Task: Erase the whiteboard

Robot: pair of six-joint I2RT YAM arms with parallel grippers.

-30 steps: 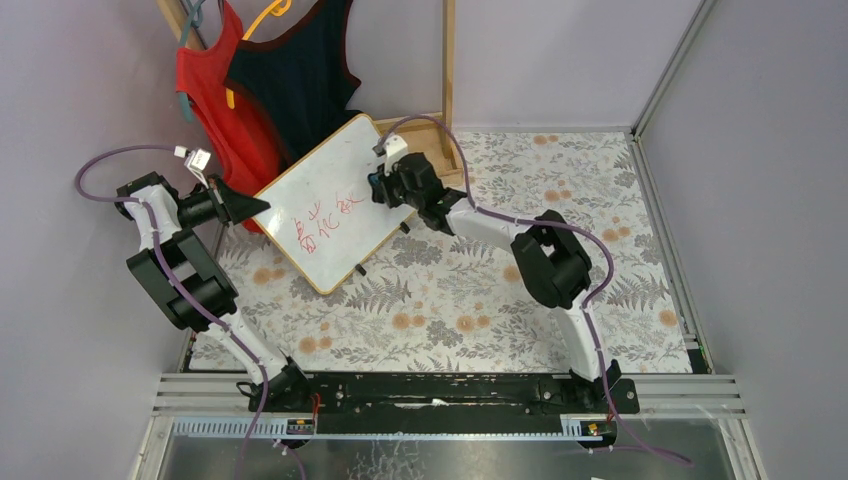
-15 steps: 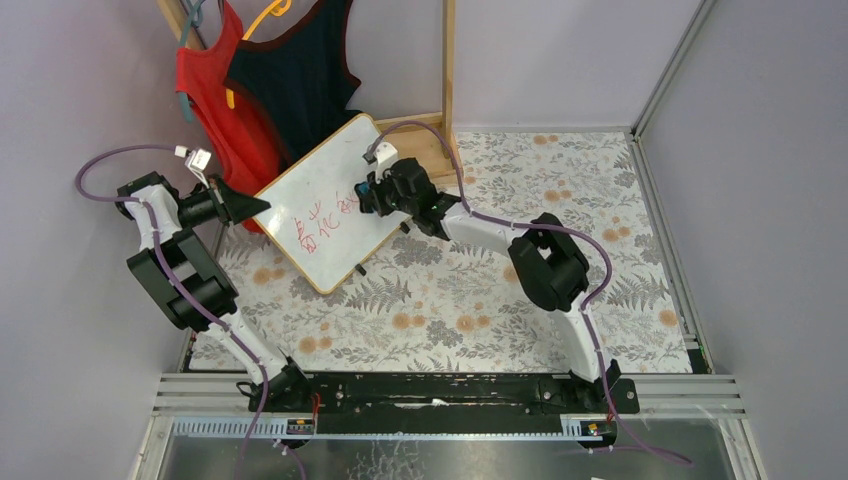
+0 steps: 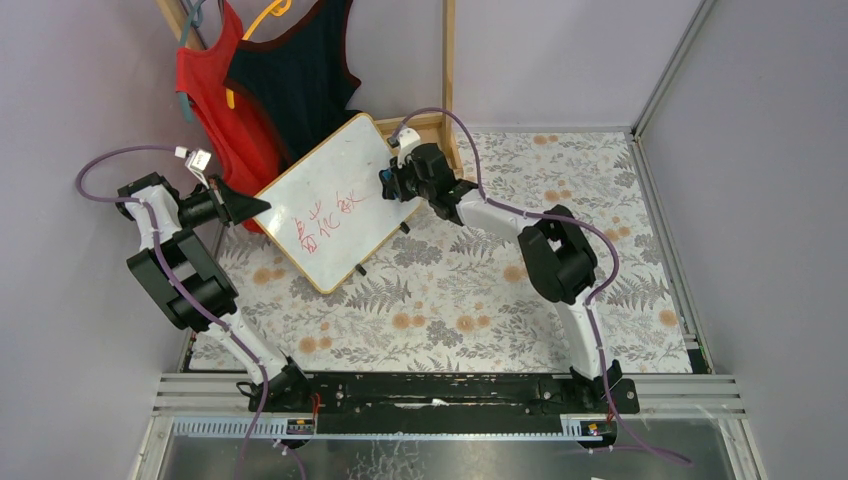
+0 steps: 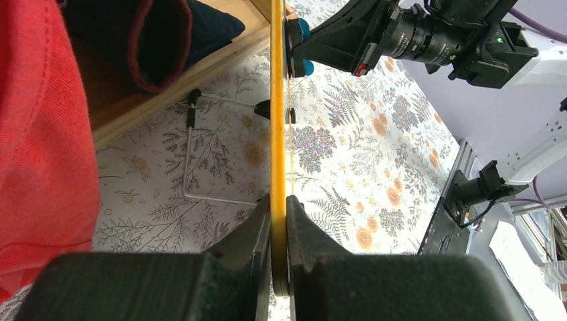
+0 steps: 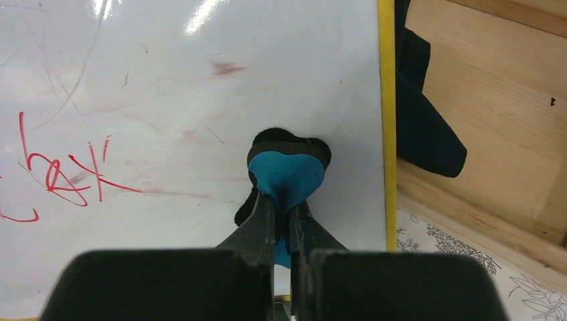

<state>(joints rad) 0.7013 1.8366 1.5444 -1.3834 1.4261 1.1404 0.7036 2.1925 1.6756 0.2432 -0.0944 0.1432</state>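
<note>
A red top (image 3: pixel 208 100) and a dark navy top (image 3: pixel 295 85) are hung at eleven o'clock, the navy one on a yellow hanger (image 3: pixel 268 14). A wooden post (image 3: pixel 449 60) is seen at twelve o'clock. A floral cloth (image 3: pixel 450 310) printed with ferns is spread from the centre toward four o'clock.

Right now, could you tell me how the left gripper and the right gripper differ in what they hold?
The left gripper clamps the whiteboard by its yellow edge; the right gripper pinches a blue eraser. The left gripper grips the board's left corner, while the right gripper presses the eraser on the white face near the opposite edge. Both are shut.
</note>
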